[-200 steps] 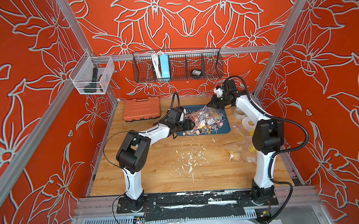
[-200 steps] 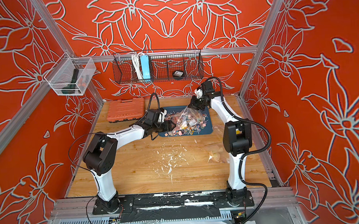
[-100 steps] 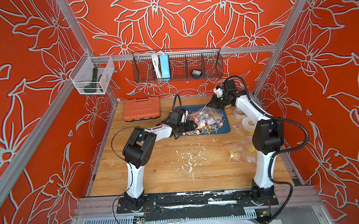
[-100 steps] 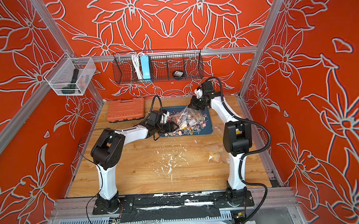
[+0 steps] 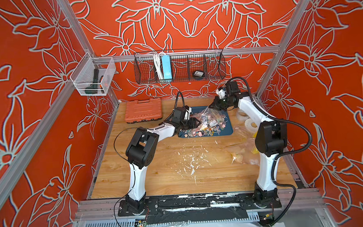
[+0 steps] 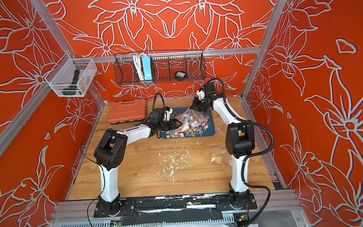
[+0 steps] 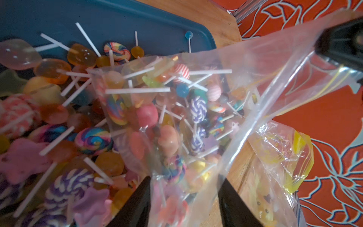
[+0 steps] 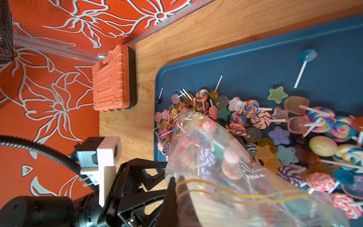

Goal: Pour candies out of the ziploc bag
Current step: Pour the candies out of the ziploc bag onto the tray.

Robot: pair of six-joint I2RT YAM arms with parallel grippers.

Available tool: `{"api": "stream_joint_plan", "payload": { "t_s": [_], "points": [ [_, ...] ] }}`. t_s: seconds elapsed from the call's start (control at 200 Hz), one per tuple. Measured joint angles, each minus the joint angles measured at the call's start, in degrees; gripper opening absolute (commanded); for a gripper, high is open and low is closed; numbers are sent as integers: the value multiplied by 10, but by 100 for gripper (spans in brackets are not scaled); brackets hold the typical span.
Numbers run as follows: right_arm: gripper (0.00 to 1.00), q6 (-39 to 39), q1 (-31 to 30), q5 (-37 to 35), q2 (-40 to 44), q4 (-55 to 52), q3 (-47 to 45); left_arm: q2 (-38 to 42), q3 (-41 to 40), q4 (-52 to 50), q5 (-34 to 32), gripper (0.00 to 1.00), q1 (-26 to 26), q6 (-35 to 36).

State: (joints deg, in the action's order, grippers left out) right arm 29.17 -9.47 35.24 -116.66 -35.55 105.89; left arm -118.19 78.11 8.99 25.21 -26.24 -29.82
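An orange tool case [image 5: 143, 110] lay closed at the worktop's [image 5: 158, 179] back edge. On the wall above it hung a black wire basket [image 5: 214, 68] holding a blue power strip [image 5: 165, 66]. White flecks [image 5: 191, 162] lay well in front of the case.

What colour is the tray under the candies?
Dark blue tray; the right wrist view shows it best.

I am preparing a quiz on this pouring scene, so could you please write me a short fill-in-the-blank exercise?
The poured candies lie on a ___ tray.
Their thin sticks are ___.
The right gripper holds up the ziploc bag, made of clear ___.
An ___ case lies on the table.
Missing: blue; white; plastic; orange.
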Motion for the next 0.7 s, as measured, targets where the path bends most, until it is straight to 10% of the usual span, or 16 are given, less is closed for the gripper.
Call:
{"api": "stream_joint_plan", "payload": {
  "t_s": [0.335,0.696],
  "points": [
    [0,0,0,7,0,1,0,-7,-2,-9,-1,49,0,10],
    [0,0,0,9,0,1,0,-10,-1,-8,-1,22,0,11]
  ]
}}
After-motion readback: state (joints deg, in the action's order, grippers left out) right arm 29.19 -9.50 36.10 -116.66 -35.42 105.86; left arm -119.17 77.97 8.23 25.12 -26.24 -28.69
